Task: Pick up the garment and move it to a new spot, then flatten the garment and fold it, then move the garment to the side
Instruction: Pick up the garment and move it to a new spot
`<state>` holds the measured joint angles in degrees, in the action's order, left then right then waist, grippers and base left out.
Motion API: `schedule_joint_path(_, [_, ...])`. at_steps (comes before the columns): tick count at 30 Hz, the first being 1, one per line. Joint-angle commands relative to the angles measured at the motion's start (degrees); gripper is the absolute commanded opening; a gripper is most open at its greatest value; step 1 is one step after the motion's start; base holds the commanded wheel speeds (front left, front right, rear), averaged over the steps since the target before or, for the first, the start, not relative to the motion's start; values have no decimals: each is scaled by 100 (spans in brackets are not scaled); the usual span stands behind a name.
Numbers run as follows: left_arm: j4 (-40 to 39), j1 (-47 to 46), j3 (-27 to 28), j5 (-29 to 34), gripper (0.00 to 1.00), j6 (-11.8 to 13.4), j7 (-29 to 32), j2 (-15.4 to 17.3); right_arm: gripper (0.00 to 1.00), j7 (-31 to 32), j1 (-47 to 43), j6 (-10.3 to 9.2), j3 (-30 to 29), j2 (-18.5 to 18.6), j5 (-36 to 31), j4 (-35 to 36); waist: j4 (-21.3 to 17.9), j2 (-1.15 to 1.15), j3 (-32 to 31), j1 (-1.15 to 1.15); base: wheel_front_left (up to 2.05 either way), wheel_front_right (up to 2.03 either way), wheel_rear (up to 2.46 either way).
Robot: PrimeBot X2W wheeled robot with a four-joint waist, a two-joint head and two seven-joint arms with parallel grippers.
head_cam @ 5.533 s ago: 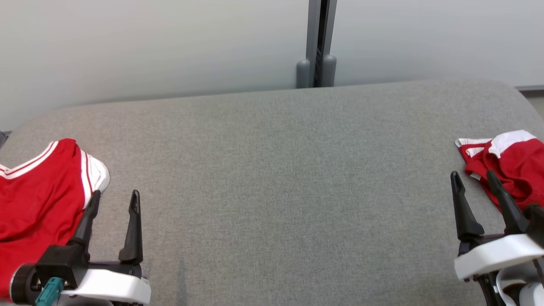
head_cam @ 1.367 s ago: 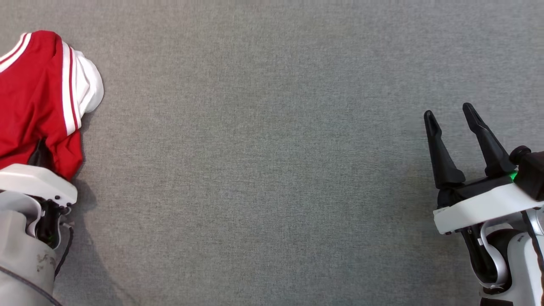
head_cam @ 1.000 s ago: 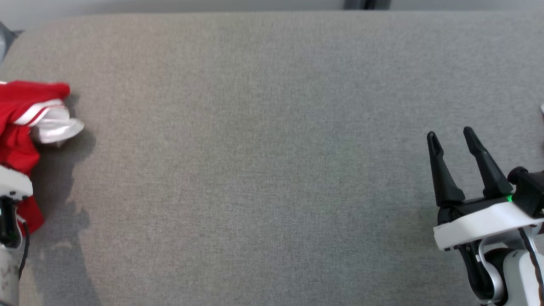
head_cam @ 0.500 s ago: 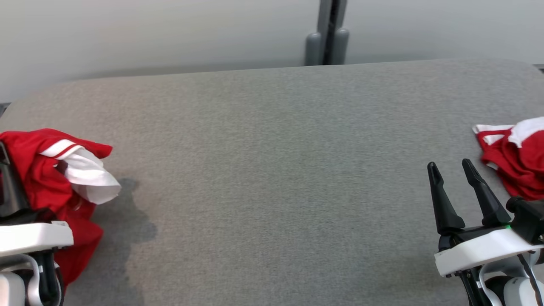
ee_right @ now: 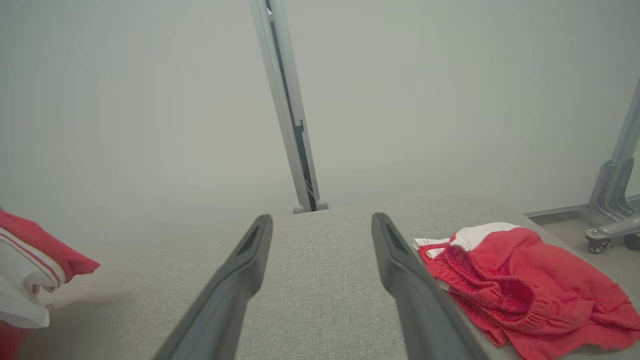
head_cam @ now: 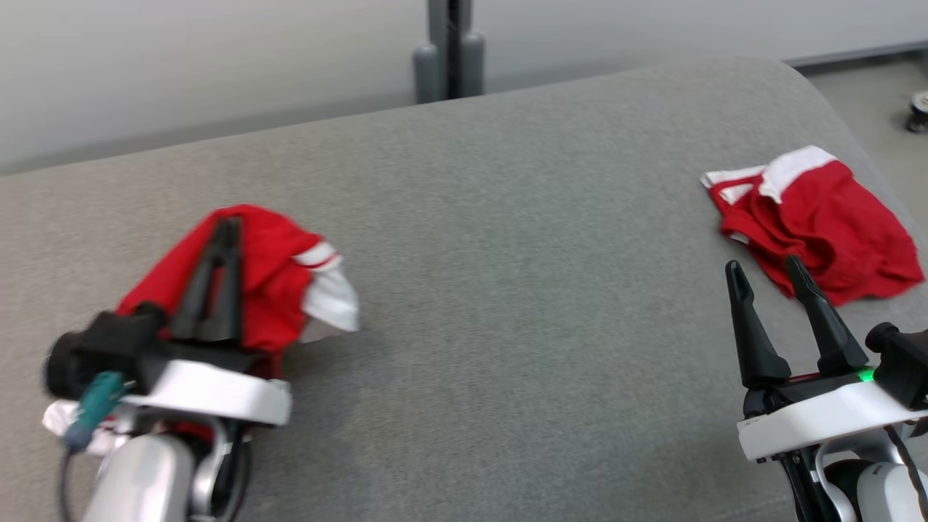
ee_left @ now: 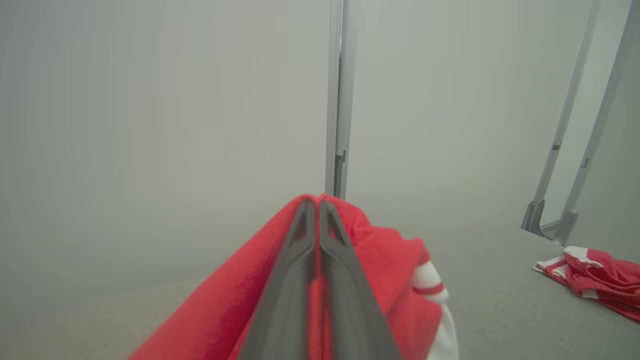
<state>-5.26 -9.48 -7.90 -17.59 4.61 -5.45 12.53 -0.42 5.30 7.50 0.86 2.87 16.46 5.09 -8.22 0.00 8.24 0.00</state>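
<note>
The garment (head_cam: 279, 279) is red with white striped trim. It hangs bunched from my left gripper (head_cam: 226, 230), which is shut on it above the left part of the grey padded table (head_cam: 522, 290). In the left wrist view the shut gripper (ee_left: 316, 204) pinches the red cloth (ee_left: 385, 255), and a white sleeve end droops to the right. My right gripper (head_cam: 763, 267) stands open and empty over the table's front right. In the right wrist view its gap (ee_right: 321, 218) frames bare table, and the garment (ee_right: 30, 250) shows at the far left.
A second red piece with a white waistband (head_cam: 819, 217) lies crumpled near the table's right edge, just beyond my right fingertips (ee_right: 520, 280). A grey post (head_cam: 448, 51) stands behind the table against a pale wall. Floor and a caster (head_cam: 919, 112) lie past the right edge.
The head camera has swung. My left gripper, now shut on the garment, has carried it rightward from the table's left edge. The right gripper stays open and still.
</note>
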Motion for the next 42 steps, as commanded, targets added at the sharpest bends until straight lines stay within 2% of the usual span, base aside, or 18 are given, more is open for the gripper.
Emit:
schedule_joint_path(1, [90, -173, -100, 49, 0, -92, 16, -11, 100, -34, 41, -2, 10, 15, 14, 19, -260, 0, 172, 0, 0, 0, 0])
schedule_joint_path(8, [1014, -913, -969, 188, 0, -586, 57, -374, 100, -151, 128, -1, 61, 14, 14, -51, -775, 0, 560, 0, 0, 0, 0])
schedule_joint_path(15, [2120, -1491, -1390, 251, 0, -808, -2, -631, 100, -228, 186, -2, 71, 14, 65, -84, -971, 0, 987, 0, 0, 0, 0])
schedule_joint_path(22, [3020, -1852, -1606, 11, 0, -958, -305, -815, 100, -311, 250, -1, 36, 14, 137, -166, -952, 0, 1094, 0, 0, 0, 0])
schedule_joint_path(23, [3104, -1866, -1619, -31, 41, -950, -354, -841, 100, -310, 245, -2, 17, 14, 133, -185, -925, 0, 1066, 0, 0, 0, 0])
schedule_joint_path(24, [3168, -1891, -1655, -53, 100, -937, -404, -861, 100, -309, 244, -1, -3, 14, 139, -197, -899, 0, 1032, 0, 0, 0, 0])
schedule_joint_path(29, [3200, -1851, -1759, -232, 100, -963, -640, -903, 100, -271, 210, -2, -190, 15, 74, -230, -744, 0, 822, 0, 0, 0, 0])
schedule_joint_path(31, [3038, -1719, -1783, -256, 100, -887, -771, -914, 100, -211, 147, -1, -253, 14, 3, -209, -579, 0, 640, 0, 0, 0, 0])
schedule_joint_path(34, [2791, -1581, -1652, -230, 100, -715, -859, -838, 100, -144, 102, -2, -271, 16, -52, -189, -405, 0, 458, 0, 0, 0, 0])
schedule_joint_path(42, [2114, -1066, -896, -300, 100, -222, -943, -328, 100, 4, -73, -2, -257, 17, -139, -127, 87, 0, 81, 0, 0, 0, 0])
